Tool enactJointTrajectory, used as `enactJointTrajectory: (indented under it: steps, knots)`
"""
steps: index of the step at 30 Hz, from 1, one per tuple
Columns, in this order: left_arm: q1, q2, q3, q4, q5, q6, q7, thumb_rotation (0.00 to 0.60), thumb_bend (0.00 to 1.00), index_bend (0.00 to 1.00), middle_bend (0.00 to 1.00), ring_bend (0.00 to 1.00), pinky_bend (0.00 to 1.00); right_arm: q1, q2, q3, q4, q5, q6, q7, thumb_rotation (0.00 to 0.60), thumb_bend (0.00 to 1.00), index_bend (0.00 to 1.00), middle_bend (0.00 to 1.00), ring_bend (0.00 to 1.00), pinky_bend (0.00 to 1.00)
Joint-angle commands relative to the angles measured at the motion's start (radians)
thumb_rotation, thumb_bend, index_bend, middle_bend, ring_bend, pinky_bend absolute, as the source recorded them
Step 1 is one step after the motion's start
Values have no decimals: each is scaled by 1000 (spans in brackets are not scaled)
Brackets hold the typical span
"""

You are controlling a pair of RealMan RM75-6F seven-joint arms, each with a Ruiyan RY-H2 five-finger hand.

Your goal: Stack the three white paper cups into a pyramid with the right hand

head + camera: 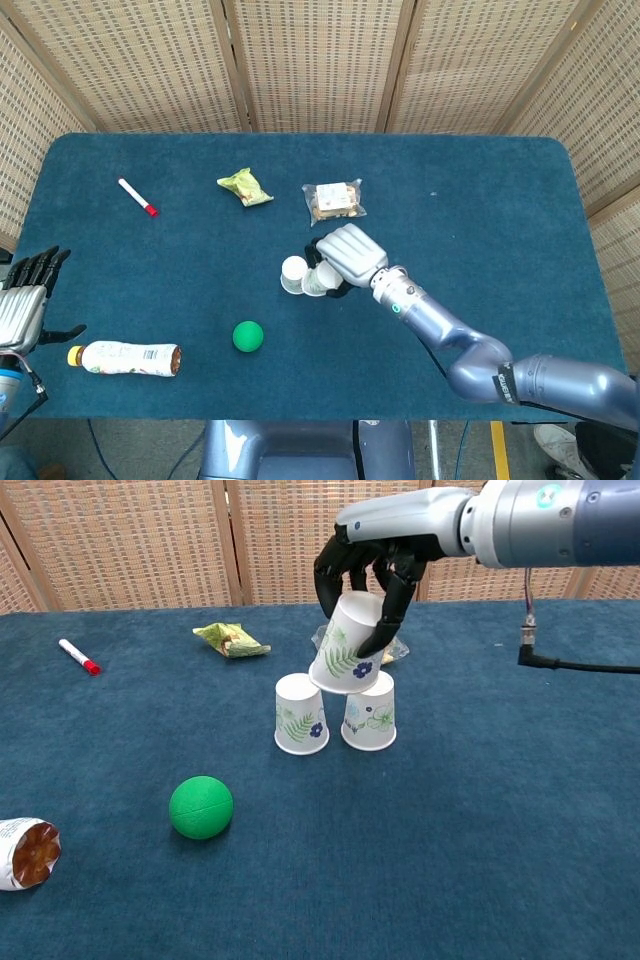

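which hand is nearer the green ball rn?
Right. The right hand is raised above the two standing white paper cups, holding the third white paper cup, up and right of the green ball. The left hand waits at the table's far left edge, farther off.

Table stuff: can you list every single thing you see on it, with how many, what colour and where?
paper cups: three, white with leaf and flower prints; two upside down side by side mid-table, the third held tilted above them
ball: one, green, near left of the cups
bottle: one, pale with a yellow cap, lying at the near left edge
marker: one, white with a red end, far left
snack packet: one, yellow-green, far side
wrapped pastry: one, clear bag, far side behind the cups
table: one, dark blue cloth
left hand: off the near left edge, holding nothing
right hand: grips the third cup
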Motion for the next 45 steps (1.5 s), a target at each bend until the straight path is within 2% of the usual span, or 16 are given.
enactJointTrajectory:
  steps: [1, 6, 11, 23, 25, 26, 28, 30, 32, 40, 43, 45]
  knots:
    - [-7, -5, -2, 4, -11, -10, 6, 600, 0, 0, 0, 0, 0, 81, -70, 1, 92, 129, -32, -93, 600, 302, 513, 547, 530, 710]
    - [-16, -10, -4, 6, -27, -22, 18, 600, 0, 0, 0, 0, 0, 152, -129, -22, 153, 271, -11, -202, 600, 306, 511, 546, 530, 710]
    - [-19, -9, -4, 6, -33, -25, 18, 600, 0, 0, 0, 0, 0, 190, -146, -39, 154, 365, 3, -257, 600, 305, 505, 543, 530, 710]
    - [-19, -5, -2, 8, -30, -26, 6, 600, 0, 0, 0, 0, 0, 227, -146, -79, 154, 449, 30, -320, 600, 299, 484, 526, 528, 709]
    - [-19, -5, -2, 8, -30, -24, 5, 600, 0, 0, 0, 0, 0, 233, -136, -86, 146, 471, 11, -321, 600, 263, 392, 456, 472, 689]
    - [-19, -5, -2, 8, -30, -24, 6, 600, 0, 0, 0, 0, 0, 239, -124, -91, 135, 497, -10, -321, 600, 191, 270, 348, 388, 633]
    - [-19, -6, -1, 8, -30, -22, 7, 600, 0, 0, 0, 0, 0, 248, -108, -89, 119, 519, -30, -312, 600, 32, 44, 86, 156, 434]
    - [-19, -6, 0, 7, -29, -22, 7, 600, 0, 0, 0, 0, 0, 248, -100, -83, 108, 515, -22, -299, 600, 0, 0, 1, 42, 310]
    - [-19, -5, 0, 7, -28, -21, 6, 600, 0, 0, 0, 0, 0, 250, -91, -83, 95, 516, -18, -295, 600, 0, 0, 0, 20, 276]
    - [-16, -1, 3, 3, -15, -14, -3, 600, 0, 0, 0, 0, 0, 233, -4, -64, -29, 476, 49, -270, 600, 0, 0, 0, 13, 267]
    - [-14, 2, 4, 1, -8, -11, -10, 600, 0, 0, 0, 0, 0, 197, 79, -58, -114, 429, 103, -260, 600, 0, 0, 0, 13, 247]
    - [-11, 5, 7, -1, 3, -7, -18, 600, 0, 0, 0, 0, 0, 144, 153, -68, -182, 356, 163, -249, 600, 0, 0, 0, 13, 222]
